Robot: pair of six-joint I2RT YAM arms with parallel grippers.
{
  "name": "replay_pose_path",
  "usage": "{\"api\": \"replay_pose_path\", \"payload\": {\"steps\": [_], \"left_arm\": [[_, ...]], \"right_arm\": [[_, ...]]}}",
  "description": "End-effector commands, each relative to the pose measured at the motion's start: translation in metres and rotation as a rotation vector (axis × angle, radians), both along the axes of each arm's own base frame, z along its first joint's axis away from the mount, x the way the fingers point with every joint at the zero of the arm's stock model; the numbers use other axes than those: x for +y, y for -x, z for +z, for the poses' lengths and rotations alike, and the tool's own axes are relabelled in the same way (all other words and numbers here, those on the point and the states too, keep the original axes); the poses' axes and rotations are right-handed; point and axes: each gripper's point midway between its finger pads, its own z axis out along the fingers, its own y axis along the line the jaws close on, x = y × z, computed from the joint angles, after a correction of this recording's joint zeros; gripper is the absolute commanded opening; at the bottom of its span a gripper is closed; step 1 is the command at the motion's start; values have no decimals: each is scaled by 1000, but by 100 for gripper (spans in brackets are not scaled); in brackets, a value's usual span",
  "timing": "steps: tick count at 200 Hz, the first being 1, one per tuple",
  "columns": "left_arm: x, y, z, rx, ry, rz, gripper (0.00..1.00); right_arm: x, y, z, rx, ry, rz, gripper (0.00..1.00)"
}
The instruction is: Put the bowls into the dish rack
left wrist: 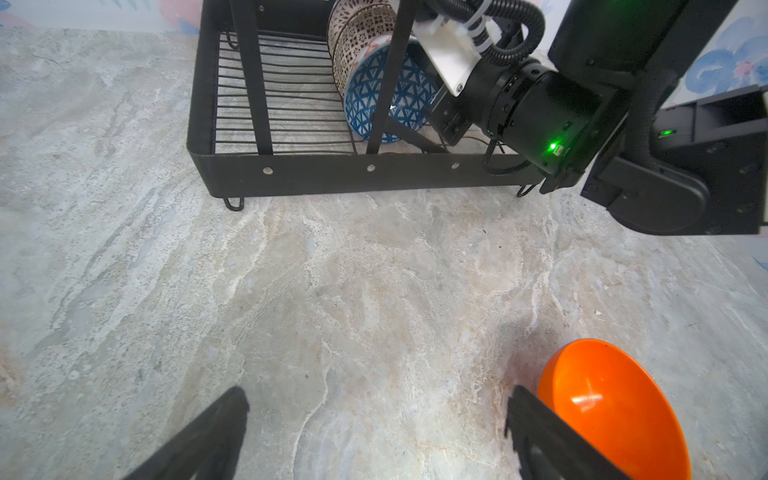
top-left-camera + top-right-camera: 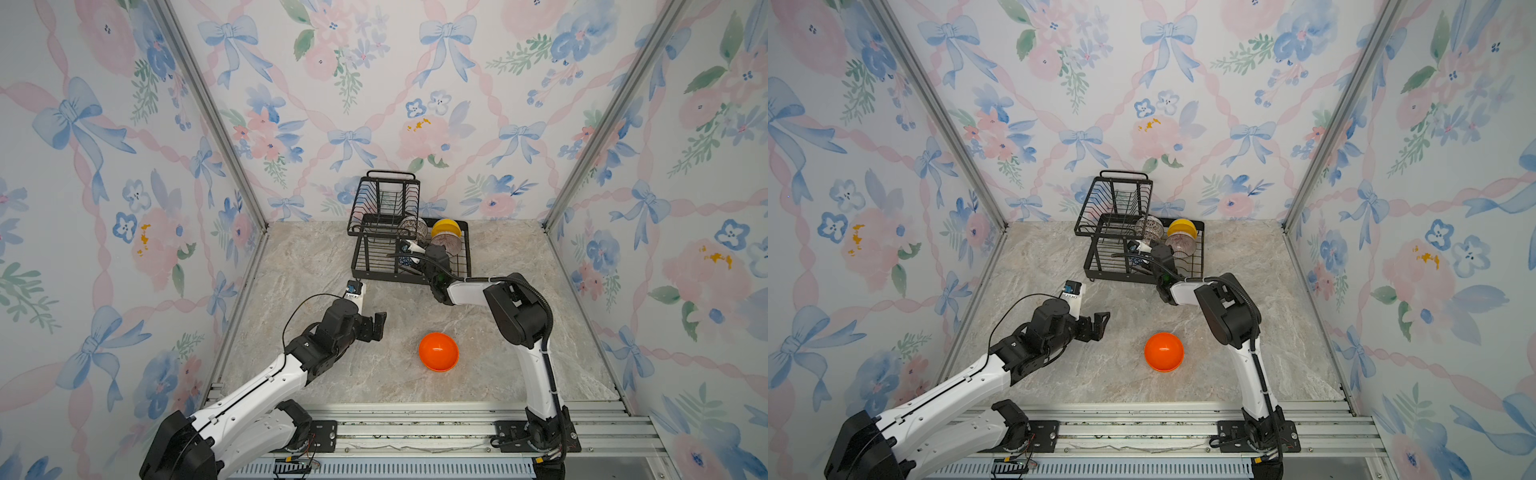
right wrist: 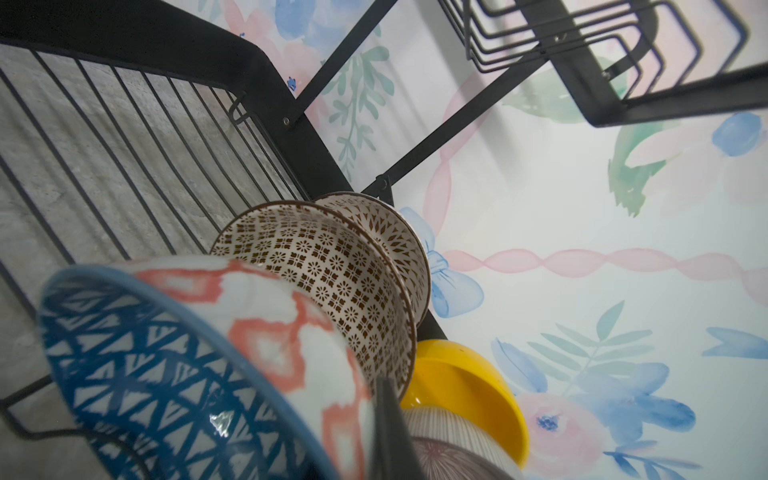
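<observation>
We pinch the blue bowl (image 1: 361,99) in our right gripper (image 2: 409,255); left gripper (image 1: 378,399) gapes wide by the orange bowl (image 2: 439,351), likely light and slick: take its rim.

We see a marbled tabletop (image 2: 316,257) carrying the dish rack (image 2: 386,277) at its back and, well apart, the orange bowl (image 2: 438,351).

Marble tabletop (image 2: 291,257) — floral-papered walls (image 2: 415,83) around.

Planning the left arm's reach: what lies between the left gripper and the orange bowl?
Only bare tabletop separates left gripper from orange bowl, shown in both top views.
</observation>
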Motion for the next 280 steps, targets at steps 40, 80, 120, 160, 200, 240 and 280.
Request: {"api": "replay_pose_path", "payload": {"steps": [40,80,120,160,200,240,280], "left_arm": [[3,2,2,8,7,6,98],[5,3,1,7,8,10,98],[5,3,2,5,11,13,98],[5,4,1,6,11,12,98],[6,4,2,3,13,15,98],[8,5,0,5,9,18,98],[8,5,1,1,9,20,98]], "right_arm": [[11,12,-15,56,-12,61,0],[7,13,-27,98,17,57,0],[5,16,-40,175,53,64,0],[1,22,-50,248,66,73,0],[-2,28,-55,296,81,90,3],[-1,35,-57,309,86,111,3],[-3,41,-62,324,96,128,9]]}}
